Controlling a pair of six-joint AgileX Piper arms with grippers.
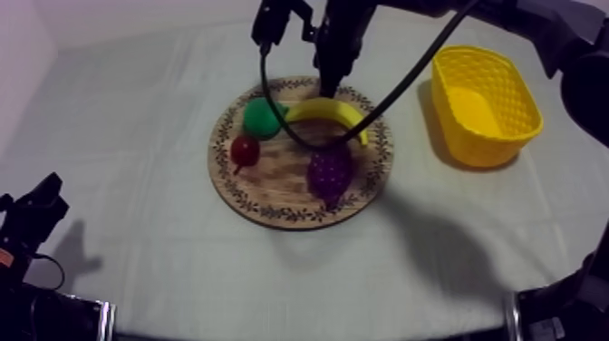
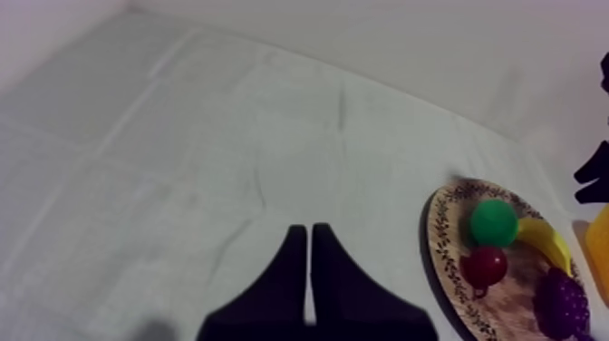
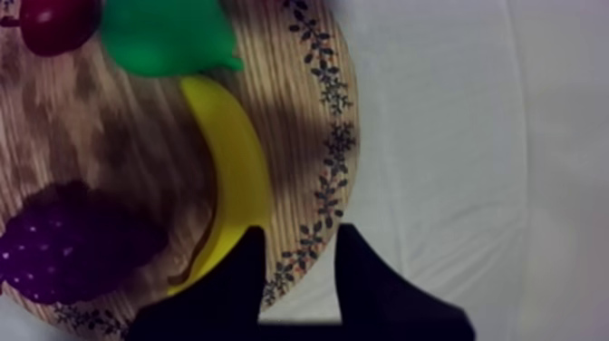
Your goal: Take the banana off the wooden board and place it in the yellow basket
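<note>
Lying on the far half of the round wooden board [image 1: 272, 195], the banana [image 1: 326, 111] runs crosswise. One end sits beside the pear [image 1: 263, 118] and the other points toward the yellow basket [image 1: 485, 104]. Its arched back faces the far edge of the bench [image 1: 136, 254].

The board holds four pieces: one banana, one green pear, one small red fruit [image 1: 245, 150] and one bunch of grapes [image 1: 331, 172]. The single basket stands on the cloth to the right of the board, apart from it, showing only its bare yellow floor.

The right claw [image 3: 299, 272] is released, its two fingers spread. One finger is over the banana's end and the other past the patterned rim; I cannot tell whether they touch. The left claw [image 2: 311, 272] is clenched on nothing, its fingers together as a wedge above bare cloth, well left of the board.
</note>
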